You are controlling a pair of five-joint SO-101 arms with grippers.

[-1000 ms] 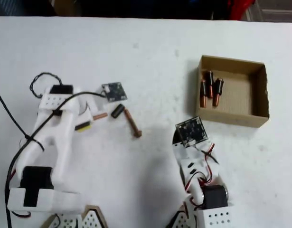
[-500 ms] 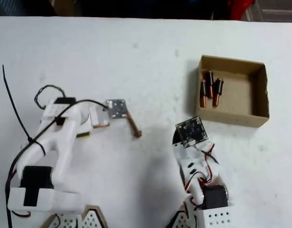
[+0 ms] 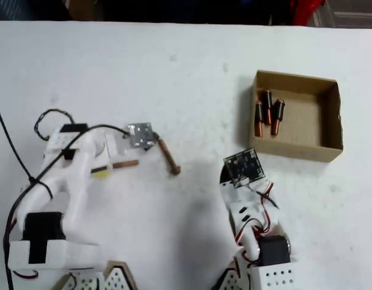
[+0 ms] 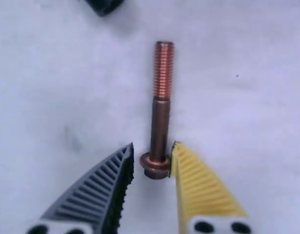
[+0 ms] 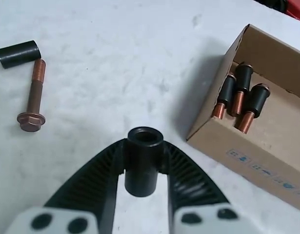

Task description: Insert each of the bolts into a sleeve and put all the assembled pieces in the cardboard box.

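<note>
Bolt (image 4: pixel 160 107), lying with its head between the open fingers of the left end effector (image 4: pixel 152 146), may pivot and miss the sleeve (image 5: pixel 142 163) clamped in the right end effector (image 5: pixel 143 146).

Beyond the threaded tip of the bolt (image 4: pixel 159 109) at the left claw (image 4: pixel 152 145), a black sleeve (image 4: pixel 103 5) is cut off by the frame edge. From above, a camera board (image 3: pixel 141 134) largely covers it. The cardboard box (image 5: pixel 223 126) is cropped in the right wrist view.
</note>
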